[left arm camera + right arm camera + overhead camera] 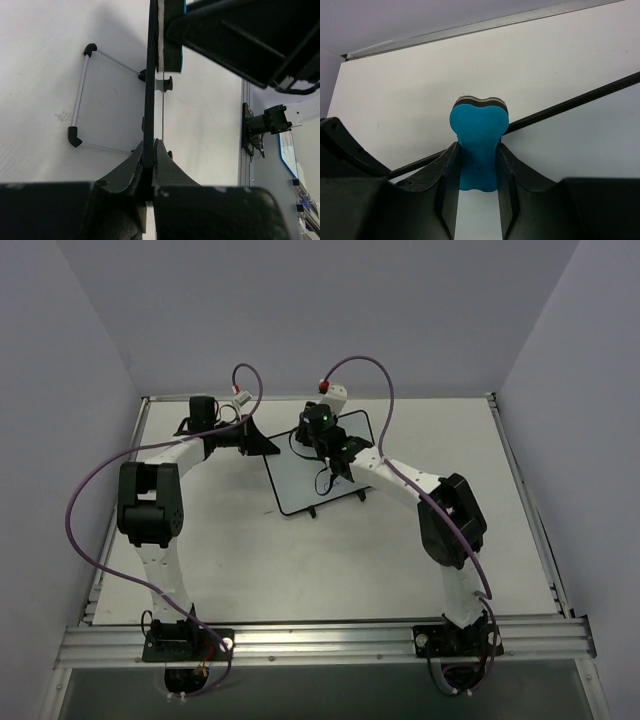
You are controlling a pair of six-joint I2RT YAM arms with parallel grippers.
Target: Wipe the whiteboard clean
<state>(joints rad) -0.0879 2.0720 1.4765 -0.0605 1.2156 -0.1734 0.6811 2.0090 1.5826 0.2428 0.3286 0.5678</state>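
Left fingers (134, 161) clamped on whiteboard (300, 480) left edge; right fingers (448, 175) closed on blue eraser (479, 127), held at whiteboard's far edge.

A robotics lab cell: grey walls (90, 360) box in a white table (300, 560), left arm (150, 502) and right arm (450, 520) bolted to an aluminium rail (320, 640) at 6 o'clock.

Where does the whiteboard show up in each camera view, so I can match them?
Top external: whiteboard at the picture's centre, set at an angle.
Left wrist: edge-on, a thin black vertical line rising from the left gripper, which pinches it.
Right wrist: lower right, its black frame running diagonally.
Shared landmark: the blue eraser in the right gripper; its blue edge shows at top centre of the left wrist view.
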